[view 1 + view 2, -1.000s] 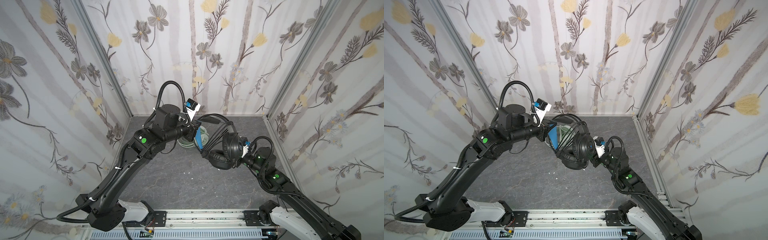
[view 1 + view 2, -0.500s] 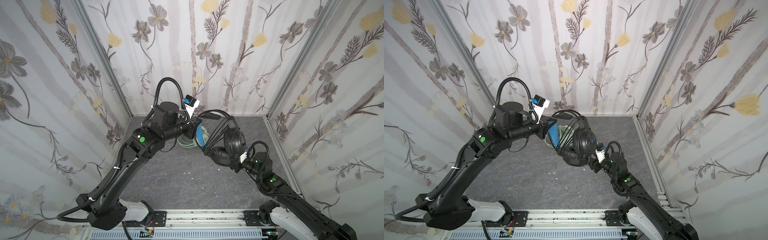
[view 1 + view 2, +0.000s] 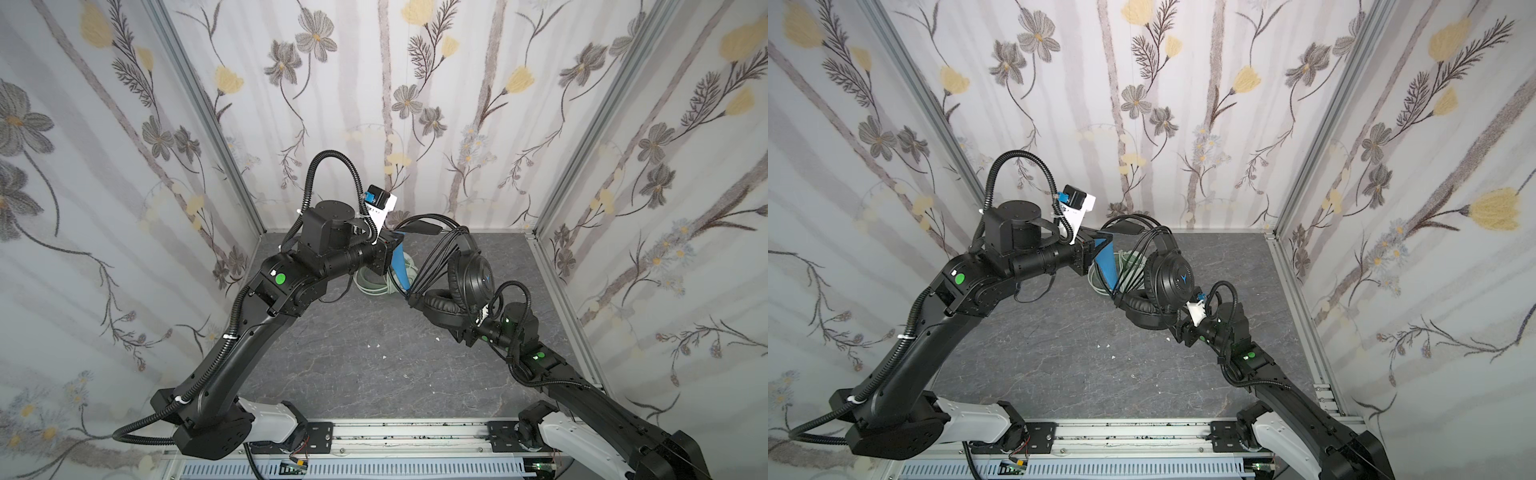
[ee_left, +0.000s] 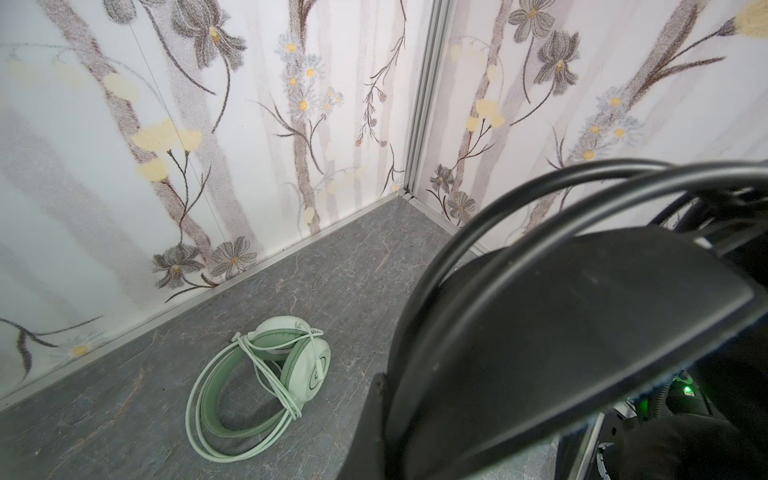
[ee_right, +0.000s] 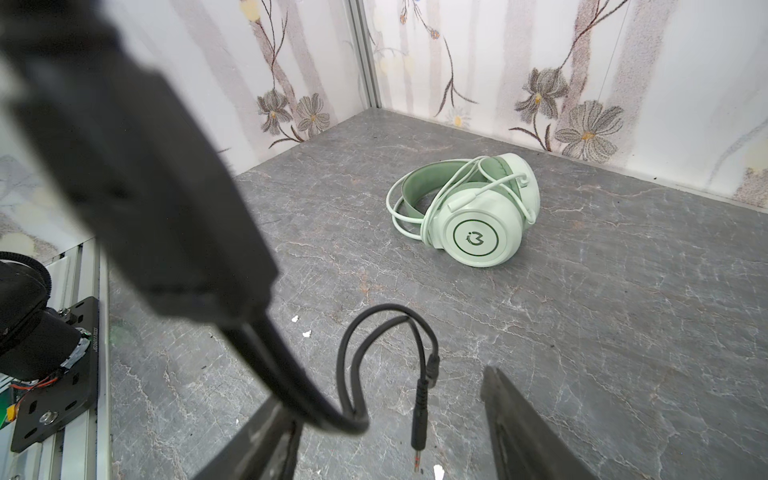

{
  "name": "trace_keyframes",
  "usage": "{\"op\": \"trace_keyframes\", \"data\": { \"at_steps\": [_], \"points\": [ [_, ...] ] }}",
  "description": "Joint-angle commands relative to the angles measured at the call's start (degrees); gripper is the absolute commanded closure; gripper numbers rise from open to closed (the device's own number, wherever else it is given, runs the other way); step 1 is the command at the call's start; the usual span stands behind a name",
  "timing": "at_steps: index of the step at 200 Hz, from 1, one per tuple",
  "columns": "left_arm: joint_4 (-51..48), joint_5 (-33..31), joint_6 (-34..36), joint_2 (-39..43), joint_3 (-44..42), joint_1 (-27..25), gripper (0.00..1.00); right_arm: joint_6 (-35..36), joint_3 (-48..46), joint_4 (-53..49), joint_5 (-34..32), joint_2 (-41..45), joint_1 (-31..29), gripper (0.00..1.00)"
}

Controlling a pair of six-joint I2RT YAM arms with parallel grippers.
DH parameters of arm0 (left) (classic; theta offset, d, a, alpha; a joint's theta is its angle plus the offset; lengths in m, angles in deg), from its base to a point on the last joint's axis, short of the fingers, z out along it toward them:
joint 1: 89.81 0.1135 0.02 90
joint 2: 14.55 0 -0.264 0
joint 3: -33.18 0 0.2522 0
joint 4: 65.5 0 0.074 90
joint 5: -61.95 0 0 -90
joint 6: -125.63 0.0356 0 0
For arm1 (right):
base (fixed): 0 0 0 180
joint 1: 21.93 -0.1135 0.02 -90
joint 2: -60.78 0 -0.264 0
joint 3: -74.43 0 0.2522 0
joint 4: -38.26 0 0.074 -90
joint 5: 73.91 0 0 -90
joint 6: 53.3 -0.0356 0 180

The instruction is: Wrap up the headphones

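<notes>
**Black headset held up, mint one lying on the table**

In both top views the left gripper (image 3: 394, 249) is clamped tight on the headband of the black headset (image 3: 471, 279), at the band's blue inner side. It holds the headset clear of the grey table (image 3: 353, 374), just right of the frame's centre. The black cable (image 3: 434, 259) runs in several strands from the band down toward the lower earcup.

The right gripper (image 3: 1177, 328) sits just below that earcup, at centre right. Whether it touches the cushion cannot be told. The right wrist view shows its fingers (image 5: 523, 436) standing wide apart and closed on nothing (the jack plug (image 5: 419, 415) dangles in the gap between them, with a loop of cable close by one finger).

The mint-green headset (image 3: 376, 286) lies on the table just below the frame's centre, near the back wall, and is mostly hidden behind the left arm. The wrist views show it plainly (image 5: 478, 224), with its whitish cable wound around the band and earcups.
</notes>
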Motion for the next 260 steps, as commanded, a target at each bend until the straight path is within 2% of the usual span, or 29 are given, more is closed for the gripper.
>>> {"op": "trace_keyframes", "data": {
  "at_steps": [1, 93, 224, 260],
  "points": [
    [5.52, 0.94, -2.82, -0.17, 1.48, 0.14, 1.0, -0.02, 0.2, 2.49, 0.48, -0.33, 0.0, 0.32],
    [6.0, 2.56, -4.43, -0.46, 3.45, 0.23, 1.0, -0.97, -0.39, 4.17, -5.34, -1.94, 0.84, 0.3],
    [6.47, 3.49, -5.56, -0.76, 3.81, 0.2, 1.0, -1.27, 2.85, 9.52, 0.74, -9.9, 1.0, 0.32],
    [6.39, 3.92, -5.7, -1.47, 4.59, 0.17, 1.0, -1.24, 3.12, 9.73, 0.1, -10.97, 0.97, 0.33]
  ]
}}
